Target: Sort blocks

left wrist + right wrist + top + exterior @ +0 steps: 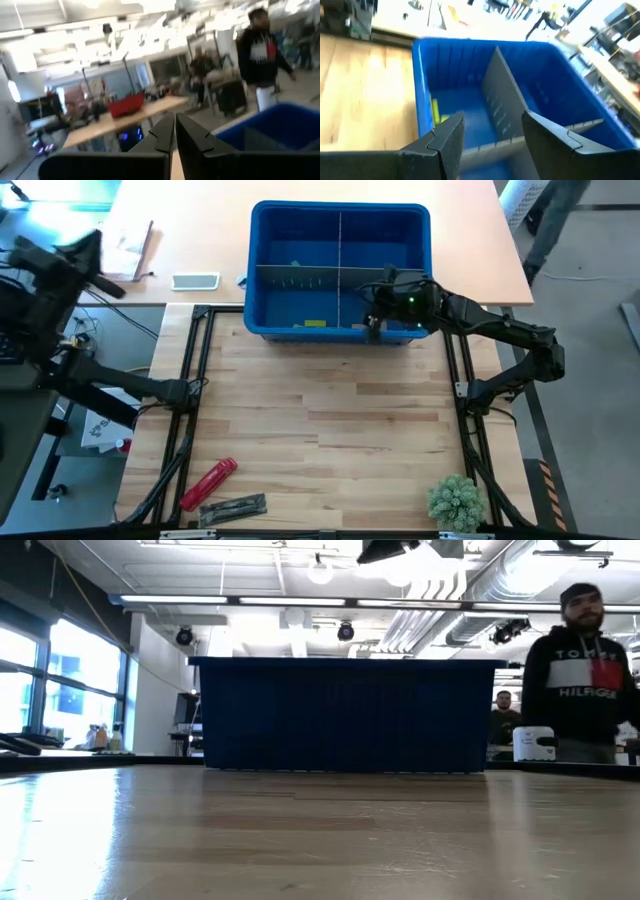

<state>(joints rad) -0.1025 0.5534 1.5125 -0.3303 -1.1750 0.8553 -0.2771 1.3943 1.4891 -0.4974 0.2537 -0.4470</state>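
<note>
Two arms on my overhead feed. Right gripper (374, 323) hangs over the near right compartment of the blue plastic bin (262, 270), a ribbed rectangular tub split by grey dividers (300, 278). Lime blocks (314, 323) lie flat in the near left compartment; one small green piece (295, 264) sits in the far left. Left arm waits at the table's left edge. Red cylinder (208, 482) and a dark flat tool (233, 506) rest on the pale planked wooden table (330, 420); a spiky green plant (456, 500) sits near the right corner.

Table-level feed: bin wall (340, 715) and a person (580, 670) behind.

Left wrist: fingers (162, 135) pressed together, empty.

Right wrist: fingers (445, 142) apart, holding nothing, above the divider; lime bars (436, 111) against the bin's wall.
</note>
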